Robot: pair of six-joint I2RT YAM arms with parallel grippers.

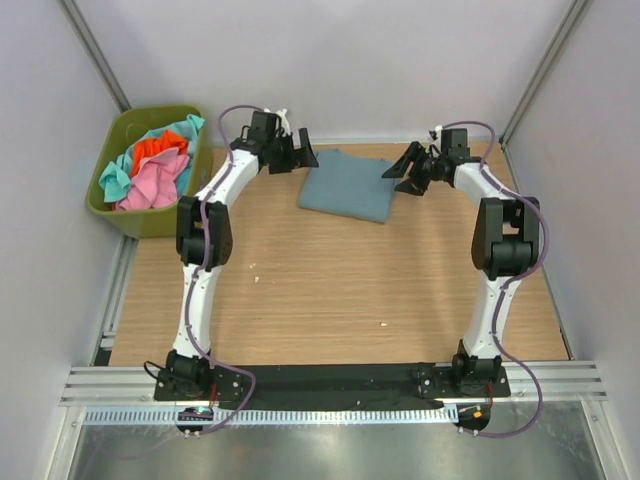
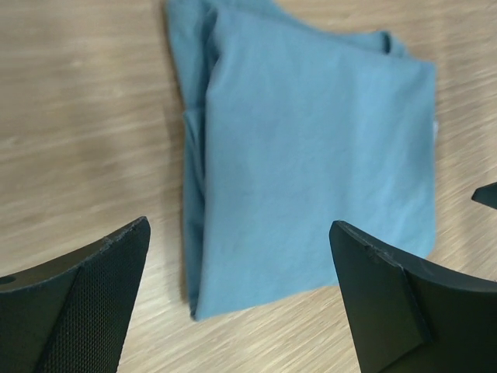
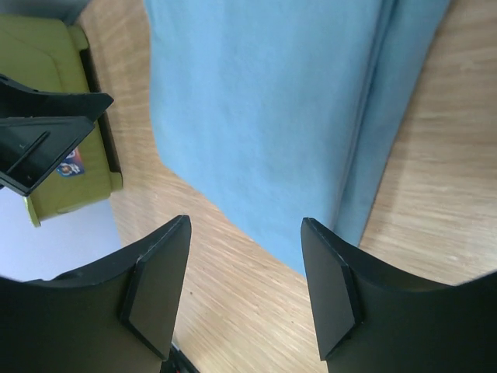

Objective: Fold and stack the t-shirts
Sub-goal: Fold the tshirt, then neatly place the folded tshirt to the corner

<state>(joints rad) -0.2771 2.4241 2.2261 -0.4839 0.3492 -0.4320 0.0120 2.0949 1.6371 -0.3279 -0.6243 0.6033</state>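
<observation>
**A:** Where is the slate-blue t-shirt (image 1: 345, 186)?

**B:** It lies folded into a flat packet near the far edge of the table (image 1: 330, 290), about midway along it. The left hand (image 1: 303, 153) and the right hand (image 1: 405, 170) hang one at each side of it. Both are released, fingers spread, with nothing between them.

**A:** How will it handle?

**B:** Light and limp, I judge. It is thin cloth in layers, so it would sag and fall open if lifted by one corner. It looks neither slippery nor fragile.

**A:** Where to take hold?

**B:** On two opposite folded edges, one hand a side, pinching all the layers together.

**A:** And the rest?

**B:** The pink t-shirt (image 1: 150, 185), orange-red t-shirt (image 1: 160, 148) and turquoise t-shirt (image 1: 115, 178) lie crumpled in the olive-green bin (image 1: 112, 215) by the far left corner.
</observation>
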